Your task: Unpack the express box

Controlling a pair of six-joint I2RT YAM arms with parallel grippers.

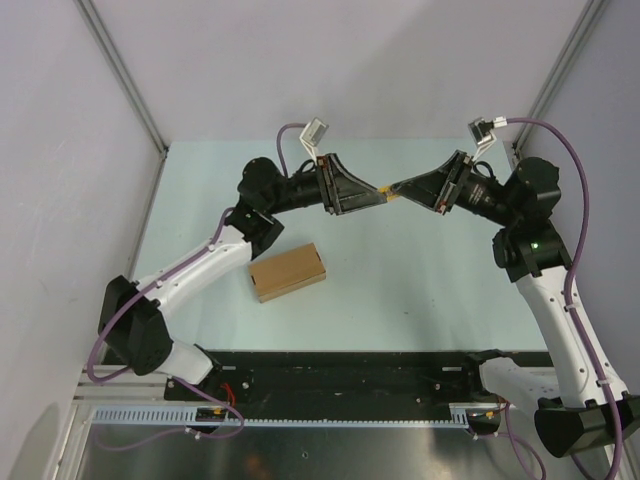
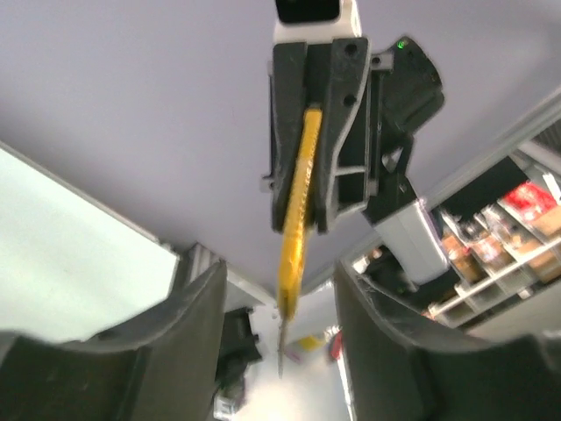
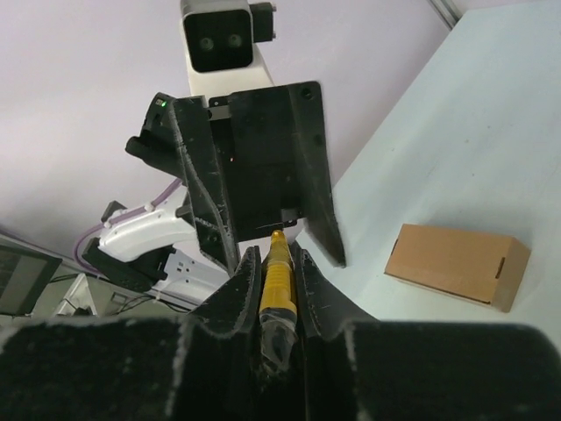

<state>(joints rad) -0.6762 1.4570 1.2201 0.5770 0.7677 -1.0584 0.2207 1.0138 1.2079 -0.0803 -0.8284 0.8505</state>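
1. Right gripper (image 3: 274, 256): we see its fingers pressed onto the knife (image 3: 277, 282), held above the table (image 1: 430, 280).
2. Left gripper (image 2: 279, 274): its fingers are spread to either side of the knife's blade end, touching neither side.
3. Box (image 1: 288, 272): it lies flat and closed on the table beside the left arm, well apart from both grippers. Its long axis runs across the table, the right end turned slightly away from the bases.

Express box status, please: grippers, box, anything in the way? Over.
Right gripper shut on utility knife, mid-air. Left gripper open around its blade end. Express box closed on table, apart from both. Nothing blocks it.
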